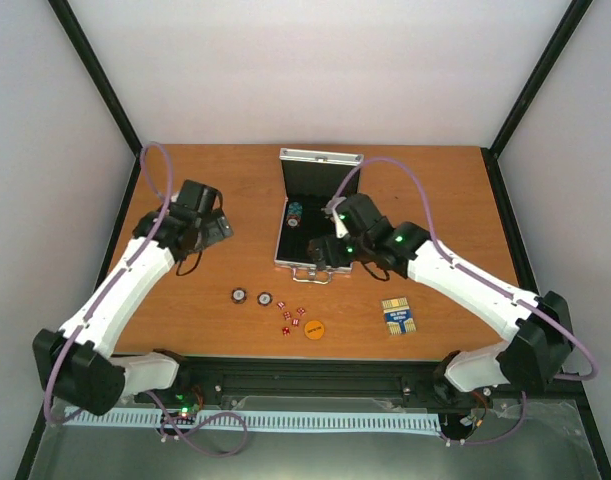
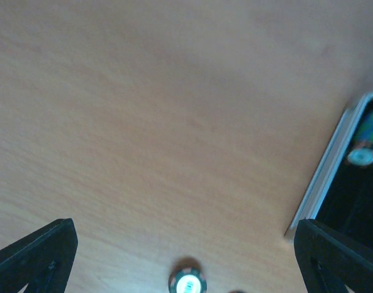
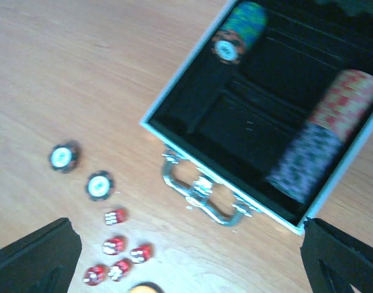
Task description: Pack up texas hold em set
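The silver case (image 1: 285, 255) lies open mid-table with its lid (image 1: 320, 160) upright. In the right wrist view its black lining (image 3: 253, 116) holds a blue-green chip stack (image 3: 241, 27), a red stack (image 3: 345, 97) and a dark stack (image 3: 302, 162), and the metal handle (image 3: 201, 192) faces the table front. Two loose chips (image 1: 240, 295) (image 1: 265, 298), several red dice (image 1: 293, 318), an orange disc (image 1: 314, 328) and the card deck (image 1: 398, 316) lie on the table in front. My right gripper (image 1: 327, 250) hovers open over the case's front edge. My left gripper (image 1: 220, 226) hangs open, left of the case, holding nothing.
The wooden table (image 1: 185, 300) is bounded by black frame posts and white walls. In the left wrist view a loose chip (image 2: 188, 282) lies between my fingers (image 2: 33, 256), with the case's edge (image 2: 323, 177) at the right.
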You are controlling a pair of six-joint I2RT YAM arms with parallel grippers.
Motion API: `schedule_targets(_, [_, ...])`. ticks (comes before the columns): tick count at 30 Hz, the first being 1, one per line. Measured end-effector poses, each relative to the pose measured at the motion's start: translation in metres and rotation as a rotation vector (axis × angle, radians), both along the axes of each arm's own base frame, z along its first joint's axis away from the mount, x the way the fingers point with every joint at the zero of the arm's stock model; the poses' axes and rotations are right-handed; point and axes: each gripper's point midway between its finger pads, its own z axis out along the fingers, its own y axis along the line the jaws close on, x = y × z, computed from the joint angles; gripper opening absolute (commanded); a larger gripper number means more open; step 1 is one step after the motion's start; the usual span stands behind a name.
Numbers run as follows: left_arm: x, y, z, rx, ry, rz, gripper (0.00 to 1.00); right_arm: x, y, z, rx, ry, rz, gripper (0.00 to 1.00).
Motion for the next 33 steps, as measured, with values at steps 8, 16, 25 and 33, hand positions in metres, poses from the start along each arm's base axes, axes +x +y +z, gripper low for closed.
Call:
schedule_targets(8, [-0.01,0.036,0.099,0.067,-0.289,0.097,1.0,-0.027,0.079,-0.007,-0.079,0.003,0.186,1.0])
schedule_targets(16, [-0.059,0.076,0.184,0.061,-0.575,0.217,1.0,-0.061,0.16,-0.049,-0.176,0.056,0.348,0.99])
schedule_targets(25, [-0.093,0.088,0.212,0.014,-0.703,0.227,1.0,-0.068,0.221,-0.087,-0.236,0.098,0.426,0.99])
schedule_targets(33, [-0.095,0.084,0.199,0.01,-0.68,0.194,1.0,-0.068,0.241,-0.123,-0.311,0.151,0.44,0.97])
